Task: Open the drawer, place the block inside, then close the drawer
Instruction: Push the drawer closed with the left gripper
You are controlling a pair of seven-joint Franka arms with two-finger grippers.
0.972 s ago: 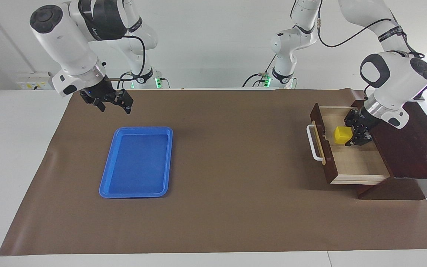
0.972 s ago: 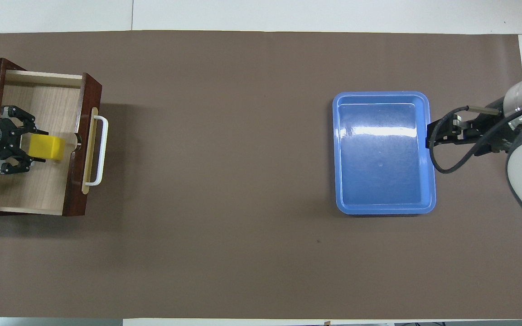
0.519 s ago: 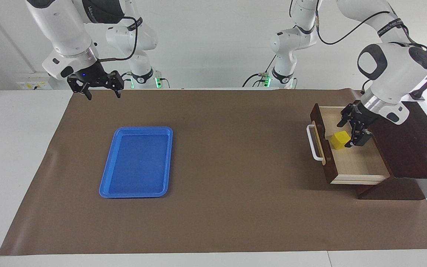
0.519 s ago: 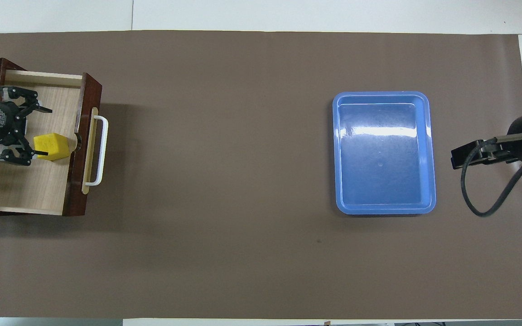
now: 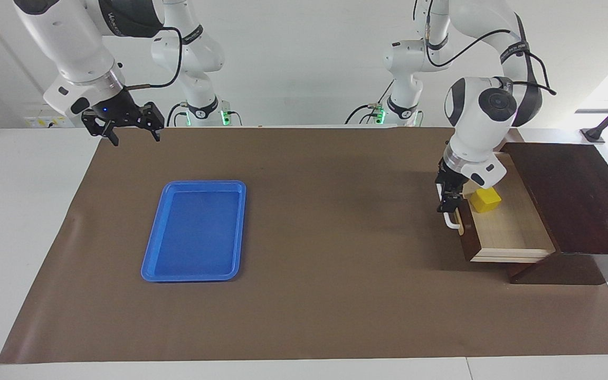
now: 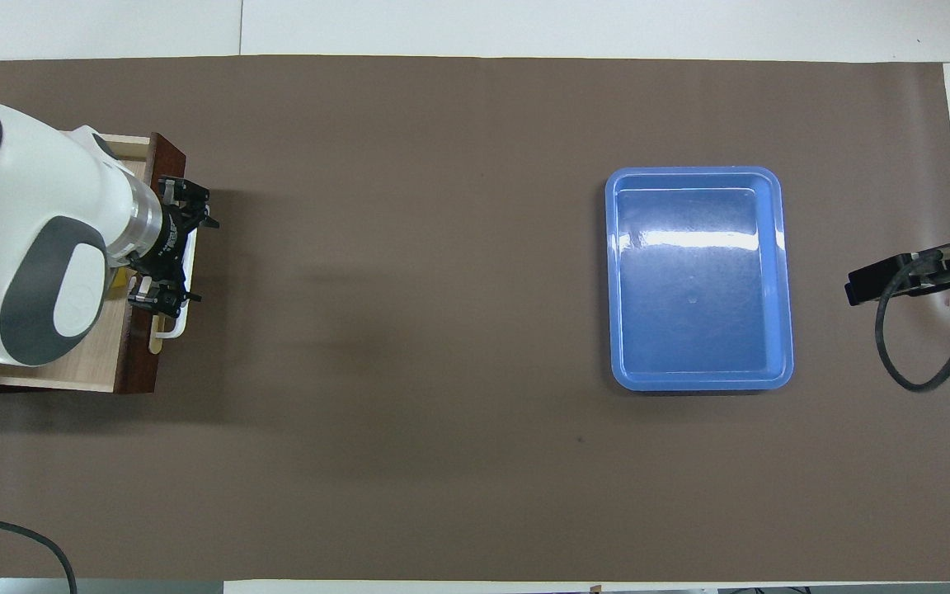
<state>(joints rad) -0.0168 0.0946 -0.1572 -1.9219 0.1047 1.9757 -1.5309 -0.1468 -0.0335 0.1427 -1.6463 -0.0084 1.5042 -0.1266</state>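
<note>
**Block in the open drawer, left gripper at the handle**

The yellow block (image 5: pixel 485 200) sits on the pale floor of the pulled-out drawer (image 5: pixel 510 232), just inside its front panel. The left gripper (image 5: pixel 447 203) hangs over the white handle (image 5: pixel 449 221), fingers spread apart and holding nothing. The blue tray (image 5: pixel 196 230) lies toward the right arm's end of the brown mat (image 5: pixel 325 295). The right gripper (image 5: pixel 124 126), jaws apart and empty, waits above the mat's side edge, beyond the blue tray.

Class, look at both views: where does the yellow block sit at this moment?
In the facing view, the yellow block lies free inside the open drawer at the left arm's end of the table, just inside the drawer's front panel, near the white handle.
</note>
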